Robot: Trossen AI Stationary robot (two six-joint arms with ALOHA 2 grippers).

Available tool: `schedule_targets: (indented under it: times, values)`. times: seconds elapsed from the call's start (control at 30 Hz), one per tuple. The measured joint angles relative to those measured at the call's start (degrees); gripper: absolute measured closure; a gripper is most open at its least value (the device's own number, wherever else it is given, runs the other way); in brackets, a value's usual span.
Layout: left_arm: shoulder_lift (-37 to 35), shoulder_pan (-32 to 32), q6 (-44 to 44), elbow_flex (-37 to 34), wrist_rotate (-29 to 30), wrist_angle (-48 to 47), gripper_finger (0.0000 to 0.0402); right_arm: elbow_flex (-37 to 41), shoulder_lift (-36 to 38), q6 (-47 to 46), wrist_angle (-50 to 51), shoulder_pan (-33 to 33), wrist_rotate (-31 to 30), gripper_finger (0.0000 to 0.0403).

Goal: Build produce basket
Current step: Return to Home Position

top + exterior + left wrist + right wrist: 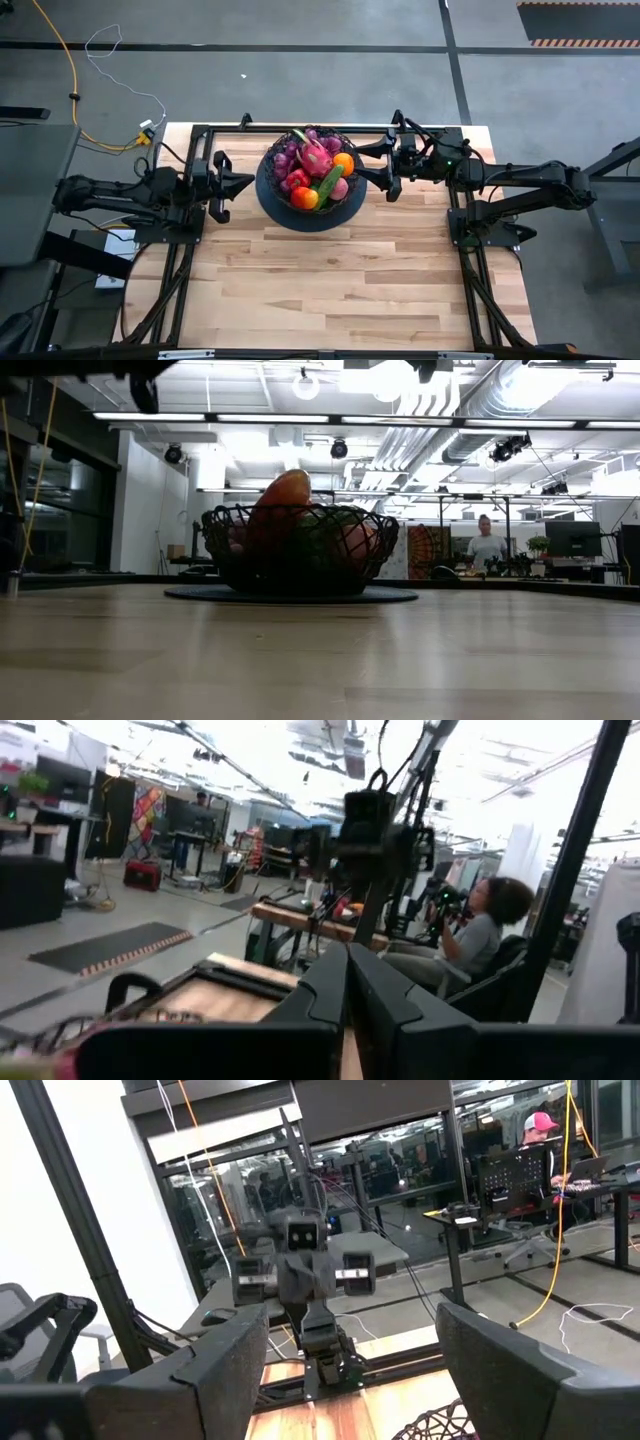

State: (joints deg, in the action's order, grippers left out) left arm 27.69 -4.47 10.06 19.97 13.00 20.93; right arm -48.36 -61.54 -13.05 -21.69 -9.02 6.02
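Two grippers of mine are flanking the basket (266, 170), one on each side, and neither is touching it. From above, the basket is sitting on a dark round mat (322, 222) toward one long edge of the wooden table (330, 290). It is carrying all the produce: a pink dragon fruit (316, 155), purple grapes (284, 158), an orange (343, 162), a green cucumber (330, 182) lying slantwise, and a red-orange mango (305, 198) at the rim.

My left gripper (250, 181) is pointing at the basket with its fingers pressed together, gripping nothing. My left wrist view is confirming this, with the two dark fingers meeting without a gap and a seated person (480, 935) showing in the room beyond.

My right gripper (365, 163) is hovering just beside the opposite rim, fingers spread wide and empty. Its wrist view is showing that broad gap, with my left arm facing it across the basket and a sliver of wire mesh just in sight.

The low view is adding what the overhead one cannot: the mango is rising above the mesh wall, and a person (487, 545) is standing far back in the room.
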Motion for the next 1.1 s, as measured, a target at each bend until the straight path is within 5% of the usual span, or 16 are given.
schedule_targets:
  times: [0.6,0.83,1.1]
  values:
    - [-18.1,0.1,6.4,-19.4,1.3,2.3,0.0401,0.0,0.0,-2.5,0.0,0.0,0.3,0.0124]
    - [-21.5,0.1,1.7,-19.4,-3.0,-7.7,0.0401,0.0,0.0,-1.6,0.8,0.0,0.5,0.0124]
    - [-21.8,0.1,9.6,-19.3,-5.0,-8.3,0.0401,0.0,0.0,-6.4,0.9,0.0,0.5,0.0127]
